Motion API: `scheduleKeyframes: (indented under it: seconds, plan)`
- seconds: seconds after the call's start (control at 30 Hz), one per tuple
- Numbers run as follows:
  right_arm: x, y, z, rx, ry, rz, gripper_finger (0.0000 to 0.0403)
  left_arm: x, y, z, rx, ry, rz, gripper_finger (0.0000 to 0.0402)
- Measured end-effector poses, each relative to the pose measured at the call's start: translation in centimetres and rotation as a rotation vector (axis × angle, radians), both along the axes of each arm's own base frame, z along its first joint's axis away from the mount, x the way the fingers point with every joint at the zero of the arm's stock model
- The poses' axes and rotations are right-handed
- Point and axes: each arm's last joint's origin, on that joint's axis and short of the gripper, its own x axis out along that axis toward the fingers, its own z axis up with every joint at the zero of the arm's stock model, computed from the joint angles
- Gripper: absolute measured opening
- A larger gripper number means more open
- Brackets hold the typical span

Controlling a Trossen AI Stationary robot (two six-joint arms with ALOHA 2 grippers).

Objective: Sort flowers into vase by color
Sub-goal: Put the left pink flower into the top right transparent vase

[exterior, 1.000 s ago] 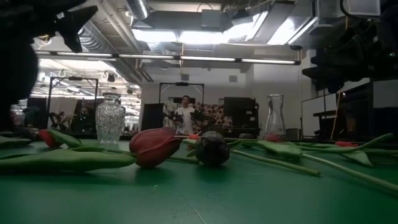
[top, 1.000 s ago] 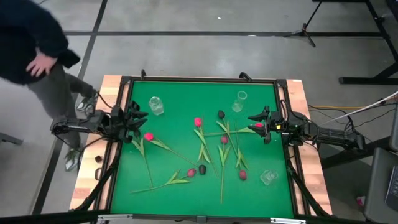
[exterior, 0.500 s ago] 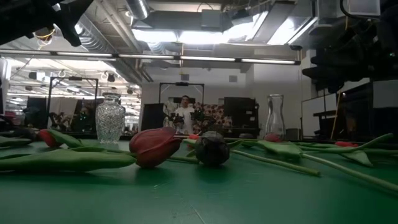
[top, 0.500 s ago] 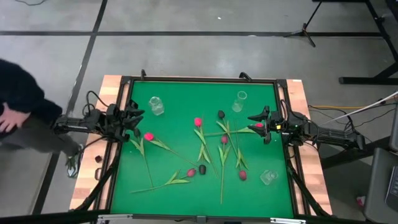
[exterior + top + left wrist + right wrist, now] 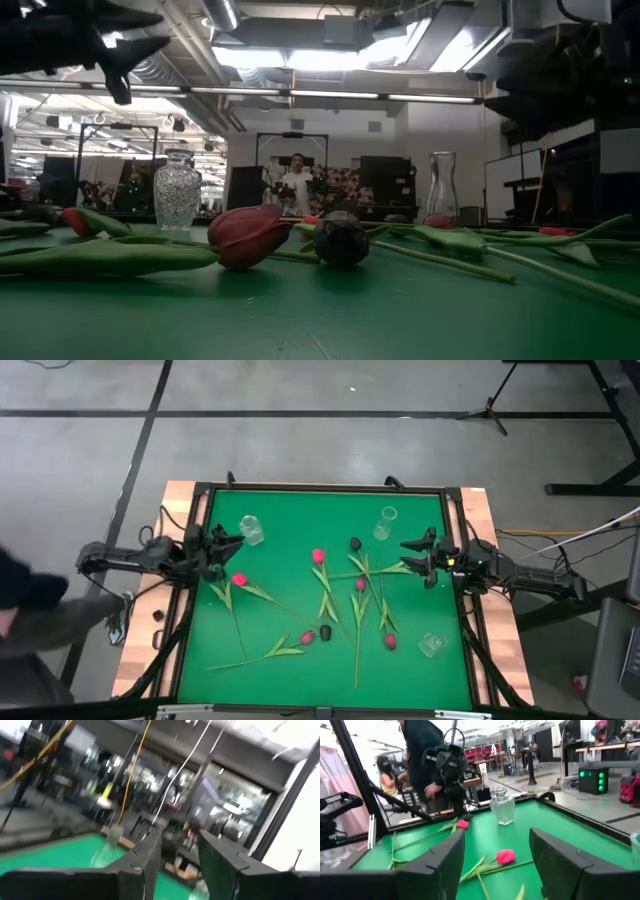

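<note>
The flowers (image 5: 325, 600) lie scattered flat across the middle and near half of the green tabletop (image 5: 290, 530), none in a vase yet. A bright pink head (image 5: 239, 579) lies toward the left edge, another pink one (image 5: 318, 555) near the centre beside a dark head (image 5: 355, 544), and more red and dark heads lie toward the near edge. They look light and limp: thin bendy stems, soft leaves, small buds that would crush easily, so the stem just below the head or at mid-length seems the safest place to pinch.

Two glass vases stand toward the far edge, a squat one (image 5: 251, 529) on the left and a slim one (image 5: 386, 522) on the right; a third glass (image 5: 431, 645) lies near the right near corner.

The left gripper (image 5: 222, 544) hovers at the left edge with fingers apart and empty; the right gripper (image 5: 418, 556) hovers at the right edge, likewise spread and empty.

The surface is smooth green felt in a dark frame. Beyond it is an open workshop with ceiling lights, where a person (image 5: 297, 183) stands far off.
</note>
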Motion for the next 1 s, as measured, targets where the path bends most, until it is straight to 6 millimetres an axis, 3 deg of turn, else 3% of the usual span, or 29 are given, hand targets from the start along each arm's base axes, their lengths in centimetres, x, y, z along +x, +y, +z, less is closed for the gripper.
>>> scheduleKeyframes:
  seconds: [0.2, 0.47, 0.6, 0.8, 1.0]
  plan:
    - [0.0, 0.1, -0.1, 0.019, 0.004, 0.027, 0.0221, 1.6, -0.2, 0.8, -0.003, 0.189, -0.051, 0.0126]
    - [0.0, 0.1, -0.1, 0.015, 0.004, 0.027, 0.0221, 4.9, -0.8, 4.4, 0.066, 0.291, -0.161, 0.0126]
    - [0.0, 0.1, -0.1, 0.014, 0.004, 0.027, 0.0221, 6.7, -1.1, 5.2, 0.097, 0.466, -0.185, 0.0126]
    - [0.0, 0.1, -0.1, 0.015, 0.010, 0.027, 0.0221, 8.8, -1.5, 4.3, 0.101, 0.882, -0.169, 0.0126]
    - [0.0, 0.1, -0.3, 0.020, 0.032, 0.027, 0.0221, 10.0, -2.2, 1.6, 0.121, 1.140, -0.204, 0.0126]
